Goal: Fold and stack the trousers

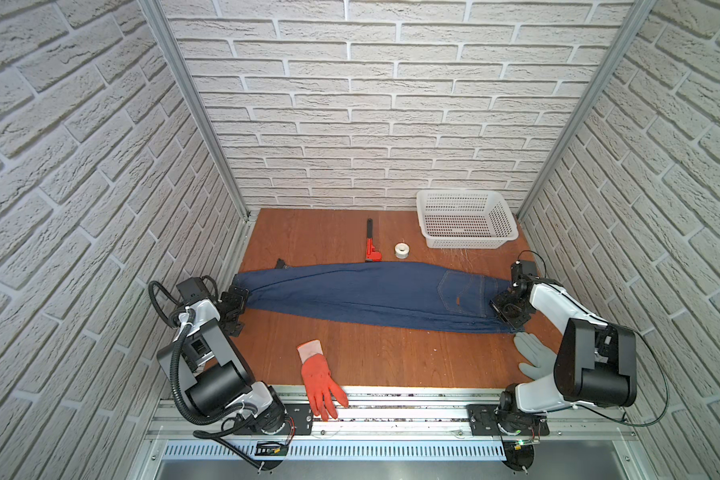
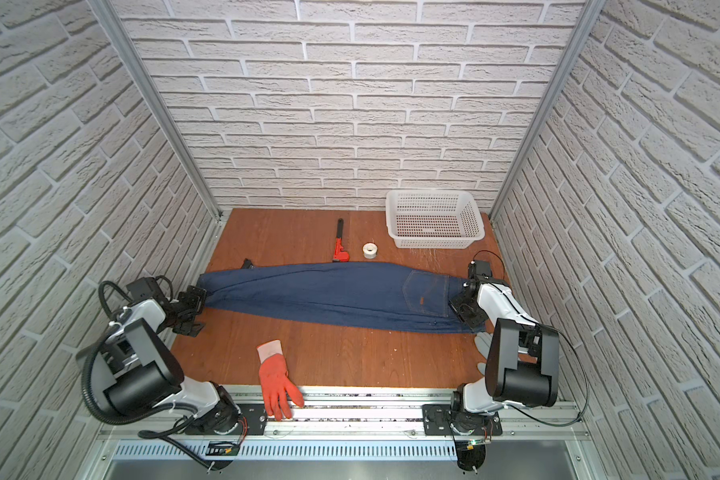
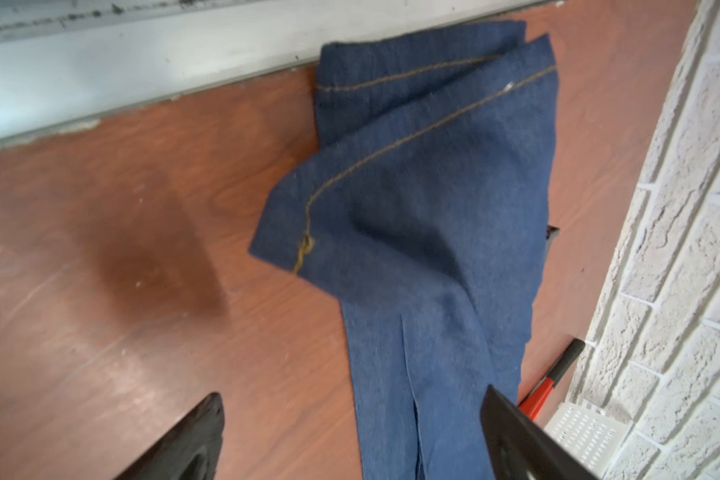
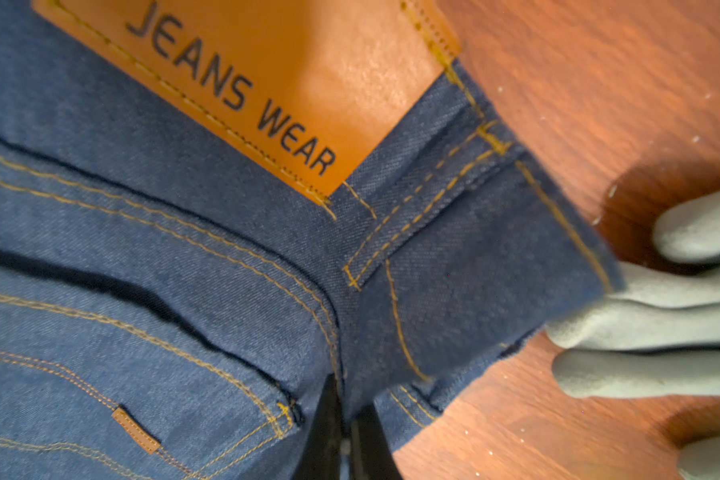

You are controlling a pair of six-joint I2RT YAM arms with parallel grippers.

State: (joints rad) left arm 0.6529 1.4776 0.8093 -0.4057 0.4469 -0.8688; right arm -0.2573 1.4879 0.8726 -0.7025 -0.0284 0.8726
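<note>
The trousers (image 1: 362,295) (image 2: 329,291), dark blue jeans folded lengthwise, lie across the wooden table with the leg hems at the left and the waist at the right. My left gripper (image 1: 238,307) (image 3: 352,395) is open beside the hem end. In the left wrist view one finger is over the denim (image 3: 425,232) and the other over bare wood. My right gripper (image 1: 501,309) (image 4: 346,399) is shut on the waist edge of the trousers (image 4: 184,270), pinching denim below the tan "JEANS WEAR" patch (image 4: 267,83).
A grey glove (image 1: 533,357) (image 4: 661,324) lies against the waist corner, under my right arm. An orange-red glove (image 1: 319,378) hangs over the front edge. Behind the jeans are a red wrench (image 1: 371,245), a white tape roll (image 1: 402,250) and a white basket (image 1: 462,239).
</note>
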